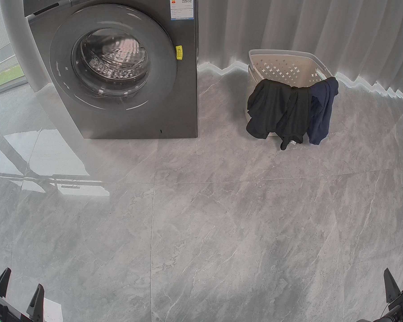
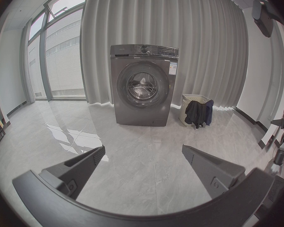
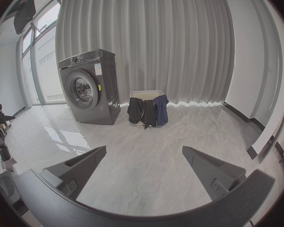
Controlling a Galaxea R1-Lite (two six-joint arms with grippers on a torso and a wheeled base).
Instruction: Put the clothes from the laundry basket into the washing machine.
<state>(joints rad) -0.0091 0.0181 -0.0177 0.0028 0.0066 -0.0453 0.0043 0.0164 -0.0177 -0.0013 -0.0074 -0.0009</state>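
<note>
Nothing is loaded yet. The left gripper (image 2: 142,149) and right gripper (image 3: 143,149) hang low, both spread wide and empty, well apart from the work. Farther off, a black garment (image 1: 273,108) and a navy garment (image 1: 322,108) drape over the laundry basket (image 1: 286,65) rim. Beside it stands the washing machine (image 1: 121,68), its door apparently shut.

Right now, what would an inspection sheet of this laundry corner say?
Surface: glossy grey tiled floor, window glare.
Job's things: washing machine, door shut; laundry basket beside it, on the robot's right; black garment and navy garment draped over its front rim.
Clutter: nothing seen.
Grippers: left gripper and right gripper open, empty, well short of the basket.
Cables: nothing seen on the floor.
Surroundings: grey curtain behind; window on the left.
</note>
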